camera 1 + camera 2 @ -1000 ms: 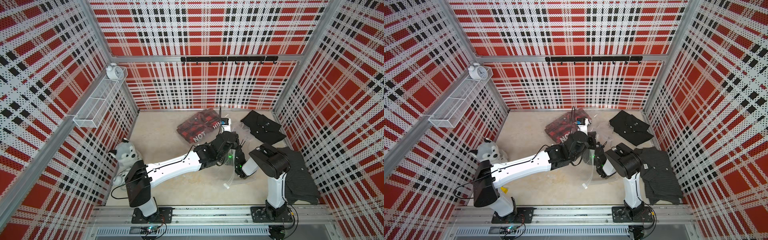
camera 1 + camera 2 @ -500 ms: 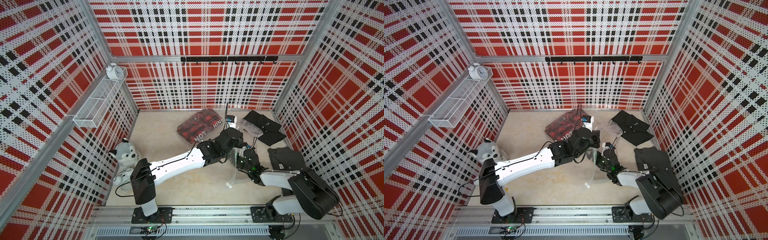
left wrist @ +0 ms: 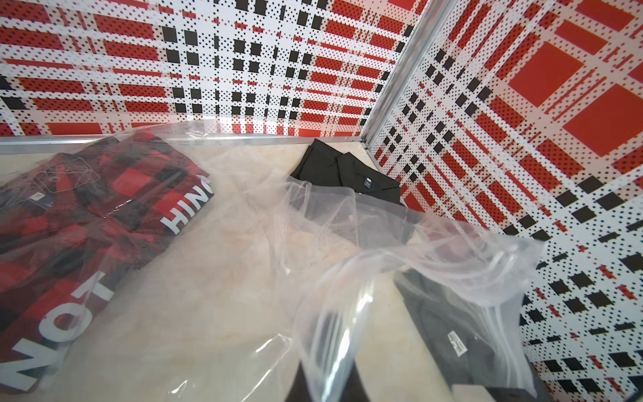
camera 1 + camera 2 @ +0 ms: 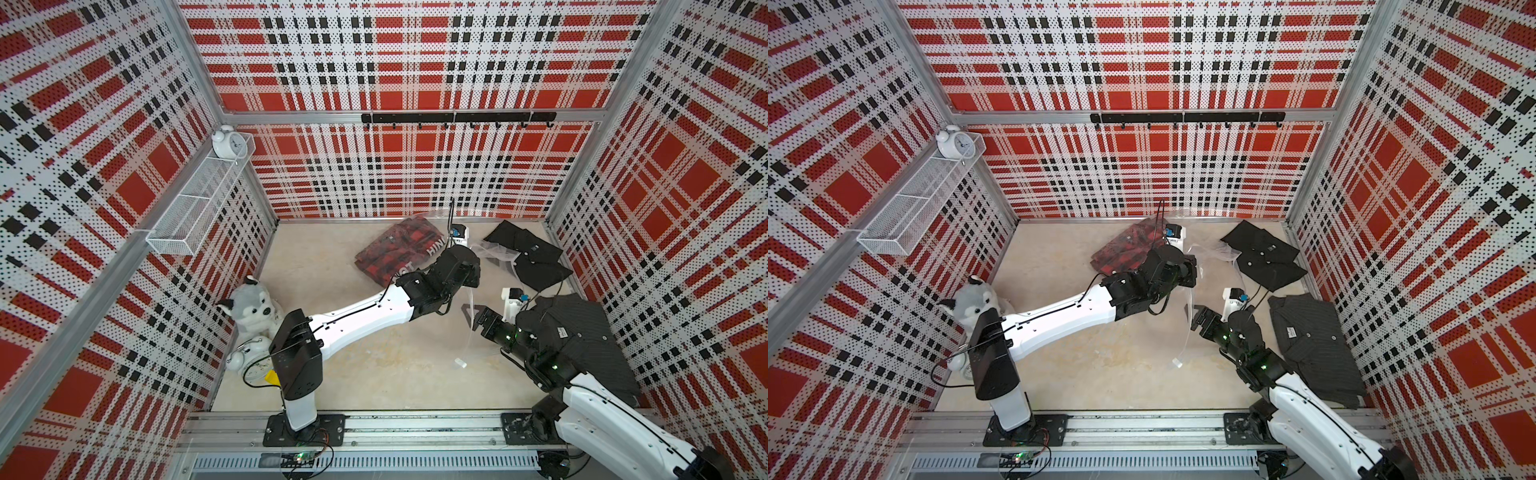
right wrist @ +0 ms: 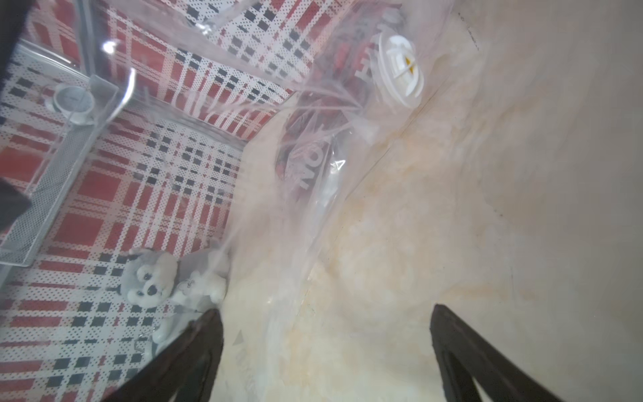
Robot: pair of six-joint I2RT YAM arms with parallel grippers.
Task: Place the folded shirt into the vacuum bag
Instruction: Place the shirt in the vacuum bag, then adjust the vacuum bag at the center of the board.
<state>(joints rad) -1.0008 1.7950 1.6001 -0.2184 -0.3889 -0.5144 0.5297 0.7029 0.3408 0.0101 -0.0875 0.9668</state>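
Left claw (image 4: pixel 473 282), clenched on the bag (image 3: pixel 410 257) mouth's rim, holds it up at frame centre. A red shirt (image 4: pixel 397 249) lies inside, above centre. Right claw (image 4: pixel 476 318) hangs released just below that rim. Bare table (image 4: pixel 374 374) spreads lower centre.

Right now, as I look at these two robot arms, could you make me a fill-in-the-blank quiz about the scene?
1. The left gripper is ____ on the vacuum bag, holding its rim.
2. The right gripper has its jaws ____.
3. The alarm clock on the wire shelf is ____.
4. The plaid shirt inside the bag is black and ____.

Missing words: shut; open; white; red.
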